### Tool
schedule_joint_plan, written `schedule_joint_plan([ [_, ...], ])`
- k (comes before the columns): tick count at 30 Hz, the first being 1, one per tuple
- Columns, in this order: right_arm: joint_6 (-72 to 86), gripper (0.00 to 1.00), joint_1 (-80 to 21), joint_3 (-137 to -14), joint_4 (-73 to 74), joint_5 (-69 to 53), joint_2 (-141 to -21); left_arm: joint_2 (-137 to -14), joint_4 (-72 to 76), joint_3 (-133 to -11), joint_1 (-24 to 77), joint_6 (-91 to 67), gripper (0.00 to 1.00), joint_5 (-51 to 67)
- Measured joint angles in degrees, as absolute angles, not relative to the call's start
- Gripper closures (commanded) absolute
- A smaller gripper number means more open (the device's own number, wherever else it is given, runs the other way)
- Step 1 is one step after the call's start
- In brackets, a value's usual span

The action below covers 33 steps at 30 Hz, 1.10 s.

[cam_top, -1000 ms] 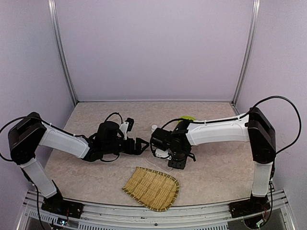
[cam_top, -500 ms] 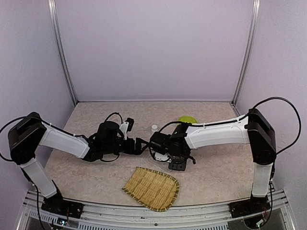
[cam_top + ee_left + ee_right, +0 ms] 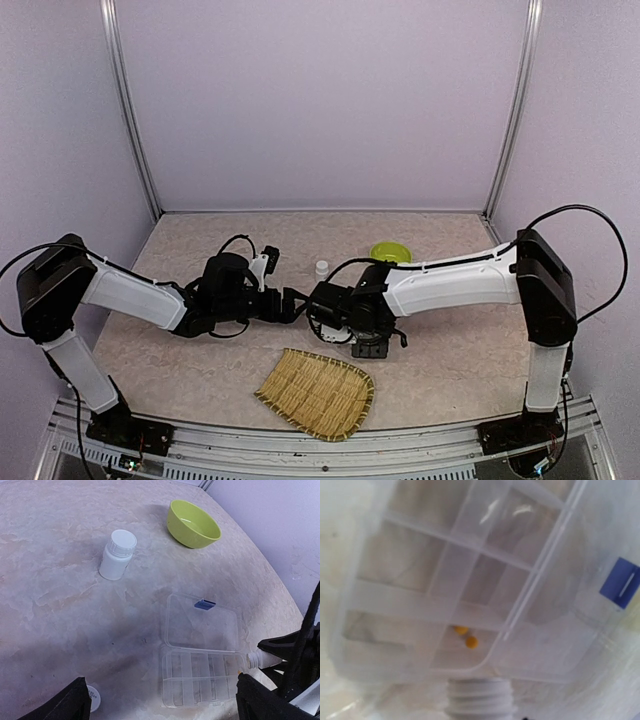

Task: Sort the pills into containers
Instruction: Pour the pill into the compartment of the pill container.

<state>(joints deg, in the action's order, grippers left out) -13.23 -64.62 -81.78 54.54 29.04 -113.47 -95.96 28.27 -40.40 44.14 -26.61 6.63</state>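
The containers are one clear organiser box [image 3: 200, 677] lying open on the table, its lid [image 3: 202, 625] with a blue latch folded back. Two yellow pills [image 3: 471, 641] lie in a corner compartment. My right gripper [image 3: 292, 655] is shut on an uncapped white pill bottle [image 3: 254, 660], tipped with its threaded neck [image 3: 479, 697] at that compartment's edge. My left gripper [image 3: 162, 692] hovers open just above the box's near side, fingers [image 3: 67, 705] wide apart and holding nothing. From above, the two grippers [image 3: 292, 303] [image 3: 322, 312] nearly meet and hide the box.
A capped white bottle [image 3: 117, 555] stands behind the box, and a lime-green bowl [image 3: 194, 524] sits further back right. A loose white cap [image 3: 93, 698] lies by my left finger. A woven bamboo tray [image 3: 317, 392] lies near the front edge.
The right arm has turned slightly with the bottle, its gripper staying in place; the bowl and capped bottle behind it have come into fuller view. The left arm has stayed still.
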Motion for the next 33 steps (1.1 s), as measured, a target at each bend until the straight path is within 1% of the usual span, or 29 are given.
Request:
schedule_joint_plan([
  [23,-17.12,0.67,-65.28,-81.47,54.59,28.71,-113.47,-95.96,28.27,-40.4,44.14,-26.74,0.01,6.68],
  [33,-17.69,0.69,-65.28,-81.45,54.57,29.61,-113.47,-95.96,28.27,-40.4,44.05,-26.74,0.01,6.68],
])
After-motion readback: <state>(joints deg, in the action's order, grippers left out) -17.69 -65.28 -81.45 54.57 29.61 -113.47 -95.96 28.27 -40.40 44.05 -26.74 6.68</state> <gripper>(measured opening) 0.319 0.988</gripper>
